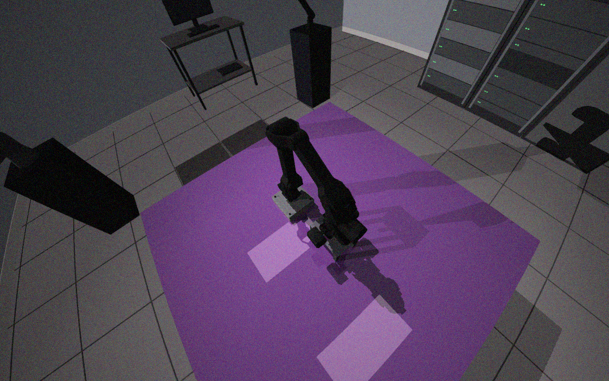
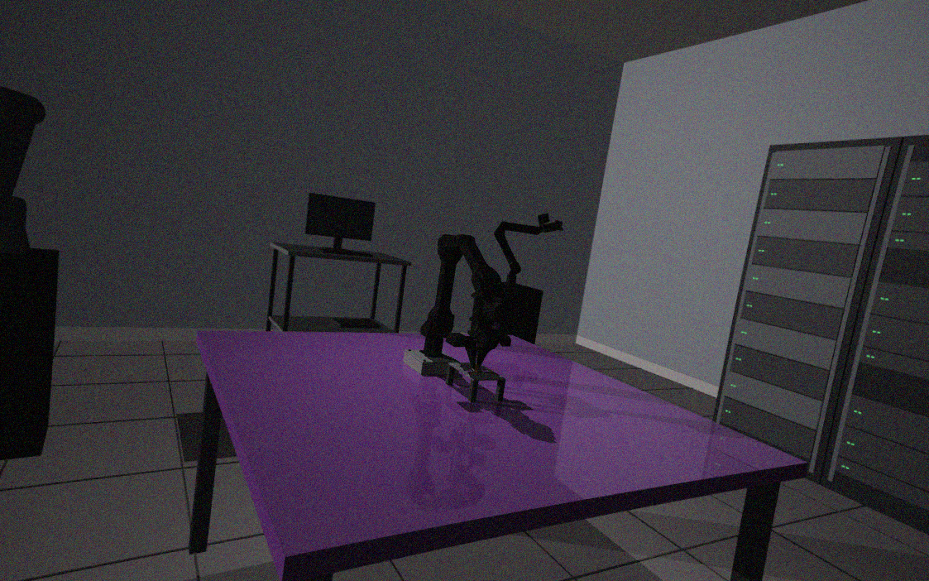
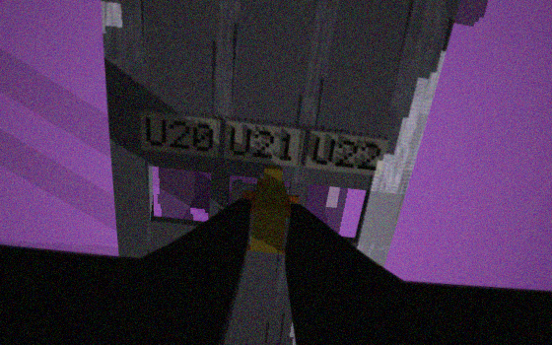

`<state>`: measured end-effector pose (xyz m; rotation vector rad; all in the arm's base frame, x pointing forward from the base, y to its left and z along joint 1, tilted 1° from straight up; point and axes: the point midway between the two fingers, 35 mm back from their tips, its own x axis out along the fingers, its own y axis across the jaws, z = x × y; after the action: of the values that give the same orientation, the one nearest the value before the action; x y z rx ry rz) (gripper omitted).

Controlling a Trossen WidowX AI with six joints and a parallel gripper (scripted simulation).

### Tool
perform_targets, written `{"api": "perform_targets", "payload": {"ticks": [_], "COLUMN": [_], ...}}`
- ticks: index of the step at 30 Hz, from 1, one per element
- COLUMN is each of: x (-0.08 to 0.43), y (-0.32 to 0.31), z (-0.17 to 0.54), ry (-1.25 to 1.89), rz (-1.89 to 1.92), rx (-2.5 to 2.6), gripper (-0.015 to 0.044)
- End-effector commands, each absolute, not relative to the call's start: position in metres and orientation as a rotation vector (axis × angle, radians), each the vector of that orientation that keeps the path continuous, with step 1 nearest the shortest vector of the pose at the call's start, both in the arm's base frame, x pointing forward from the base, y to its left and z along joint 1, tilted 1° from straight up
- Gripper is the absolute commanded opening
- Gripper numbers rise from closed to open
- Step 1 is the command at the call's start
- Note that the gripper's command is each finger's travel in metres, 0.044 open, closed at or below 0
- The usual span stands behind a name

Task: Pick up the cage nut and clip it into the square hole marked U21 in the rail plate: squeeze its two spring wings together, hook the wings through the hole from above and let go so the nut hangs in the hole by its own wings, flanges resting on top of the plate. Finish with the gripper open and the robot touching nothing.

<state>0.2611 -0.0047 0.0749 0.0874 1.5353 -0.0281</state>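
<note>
Gripper [image 1: 330, 253] [image 2: 476, 370] [image 3: 268, 214] pinching yellow cage nut [image 3: 269, 212], long axis running away between the fingers, over U21 hole [image 3: 238, 184] in rail plate [image 2: 486, 374] [image 3: 137, 237]; seating depth can't tell, likely needs pressing down

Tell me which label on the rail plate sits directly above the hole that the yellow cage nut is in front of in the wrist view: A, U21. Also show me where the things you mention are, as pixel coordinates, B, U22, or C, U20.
A: the cage nut [image 3: 269, 212], pinched between the jaws, overlaps the middle hole, just below the U21 label [image 3: 263, 143], with U20 and U22 to either side.
</note>
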Motion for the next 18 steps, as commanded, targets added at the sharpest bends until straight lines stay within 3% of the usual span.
{"api": "perform_targets", "payload": {"ticks": [1, 18], "x": [0.2609, 0.2609], "y": [-0.0046, -0.0022], "z": [0.0753, 0.0755], "ry": [1.536, 1.537], "rz": [-0.038, -0.049], "rx": [0.083, 0.072], "gripper": [0.0037, 0.0037]}}
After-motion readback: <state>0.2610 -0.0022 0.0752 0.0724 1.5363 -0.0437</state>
